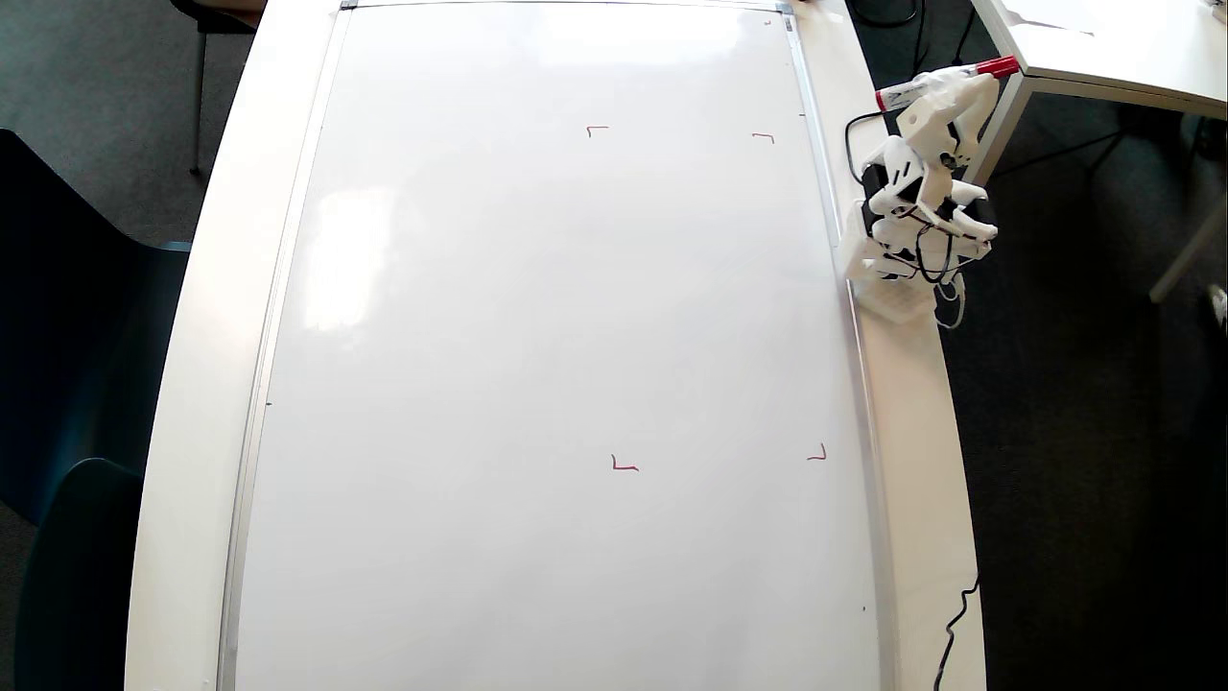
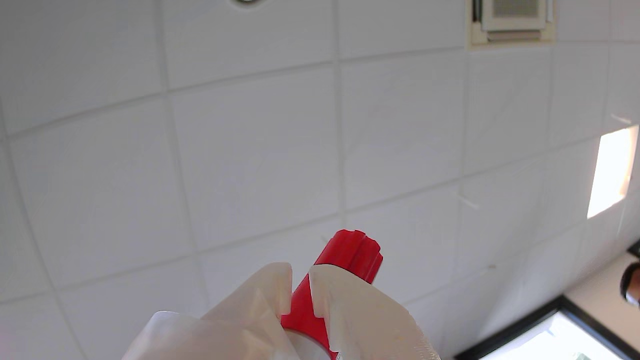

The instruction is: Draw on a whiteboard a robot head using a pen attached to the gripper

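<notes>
The whiteboard lies flat and fills most of the overhead view, with small red corner marks near its right half. No robot head shows on it. The white arm is folded up off the board's right edge. Its gripper is raised near the top right and shut, with the pen attached to it, whose red cap points right. In the wrist view the pen's red cap shows between two white fingers, aimed up at ceiling tiles.
The board rests on a white table, and the arm's base sits on its right strip. A second white table stands at the top right. Dark chairs are on the left. A black cable hangs at the lower right.
</notes>
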